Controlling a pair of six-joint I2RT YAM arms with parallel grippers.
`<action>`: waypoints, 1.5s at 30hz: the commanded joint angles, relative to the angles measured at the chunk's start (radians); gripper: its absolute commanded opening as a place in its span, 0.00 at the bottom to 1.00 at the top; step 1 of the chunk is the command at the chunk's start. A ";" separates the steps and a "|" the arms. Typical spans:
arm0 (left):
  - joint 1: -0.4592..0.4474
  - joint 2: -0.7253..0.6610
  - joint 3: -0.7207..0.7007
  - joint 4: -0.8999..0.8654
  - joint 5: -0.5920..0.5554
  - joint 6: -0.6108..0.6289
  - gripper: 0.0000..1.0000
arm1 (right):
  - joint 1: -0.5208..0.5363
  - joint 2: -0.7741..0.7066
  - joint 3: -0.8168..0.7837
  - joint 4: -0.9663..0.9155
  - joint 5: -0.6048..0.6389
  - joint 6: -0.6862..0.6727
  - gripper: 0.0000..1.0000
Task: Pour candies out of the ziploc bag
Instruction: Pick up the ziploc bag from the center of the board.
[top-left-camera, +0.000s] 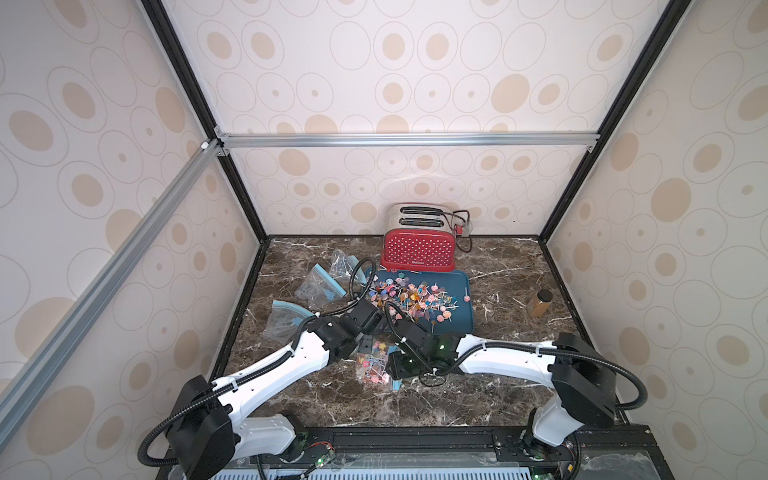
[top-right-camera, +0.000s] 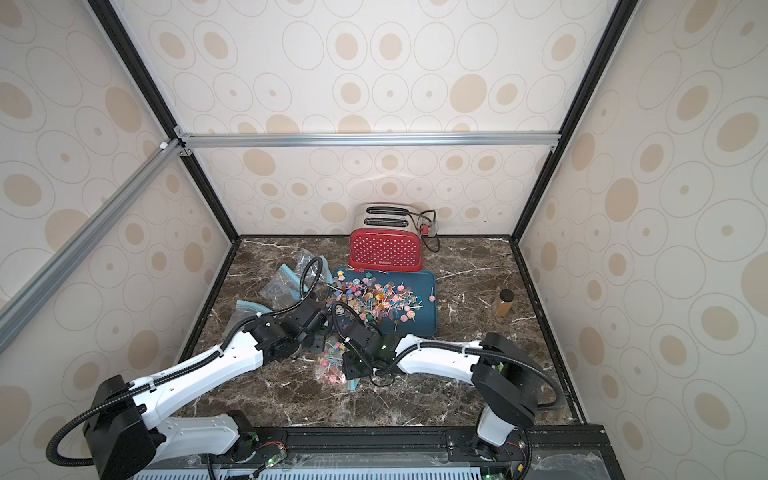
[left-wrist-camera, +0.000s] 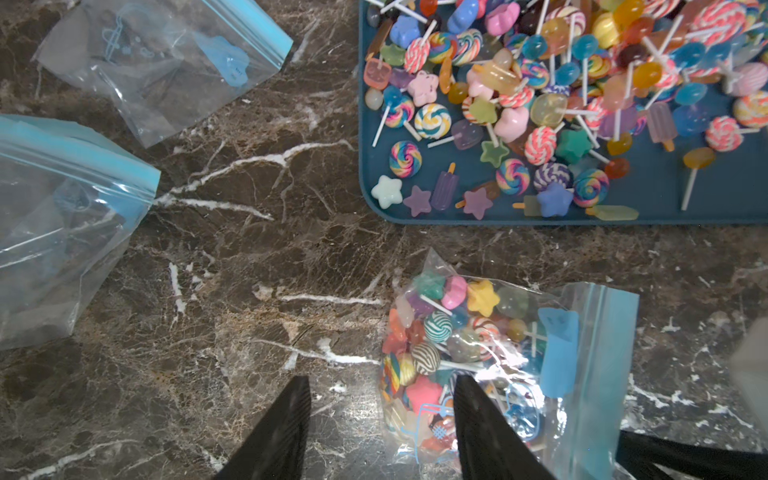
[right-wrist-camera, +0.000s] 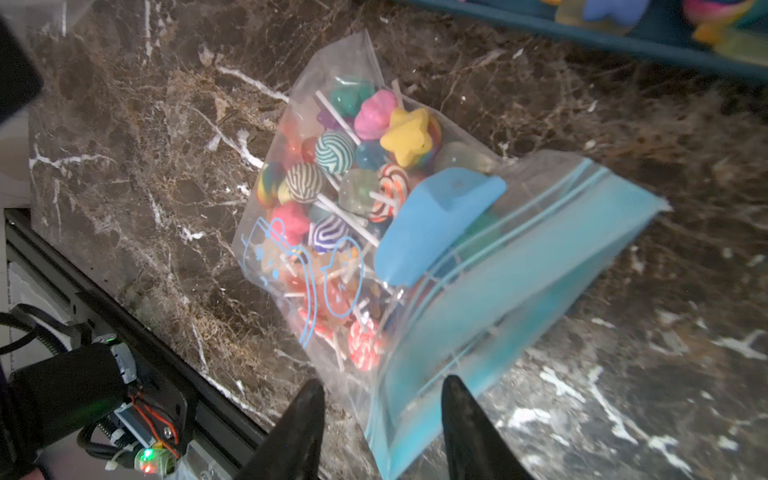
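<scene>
Left wrist view: ziploc bag (left-wrist-camera: 573, 332) lies on the counter (left-wrist-camera: 249, 270) just off the tray's (left-wrist-camera: 665, 195) near edge, not touching it, packed w/ candies (left-wrist-camera: 436, 328). Left end effector (left-wrist-camera: 382, 378) is open: fingers wide apart, one (left-wrist-camera: 478, 415) above the bag's filled part, the other above bare counter, nothing pinched.

Right wrist view: right end effector (right-wrist-camera: 383, 380) also open, jaws either side of the bag's blue zip end, not clamped. Can't tell if the tips touch the plastic.

In both top views the 2 arms meet over the bag by the tray's near left corner. On the tray: big heap of loose candies (left-wrist-camera: 540, 83), lollipops, stars & ice-pop shapes.

3 empty bags (top-left-camera: 320, 286) lie left of the tray. Red toaster (top-left-camera: 417, 251) stands just behind the tray's far edge. Jar (top-left-camera: 540, 302) sits well apart to the tray's right.
</scene>
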 joint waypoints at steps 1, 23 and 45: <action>0.036 -0.043 -0.028 0.016 0.024 -0.030 0.59 | 0.003 0.052 0.030 0.035 -0.026 0.024 0.44; 0.165 -0.216 -0.354 0.404 0.348 -0.077 0.79 | -0.028 0.000 0.269 -0.166 0.030 -0.169 0.00; 0.259 -0.261 -0.319 0.408 0.502 -0.056 0.53 | -0.253 -0.248 0.247 -0.326 -0.191 -0.485 0.00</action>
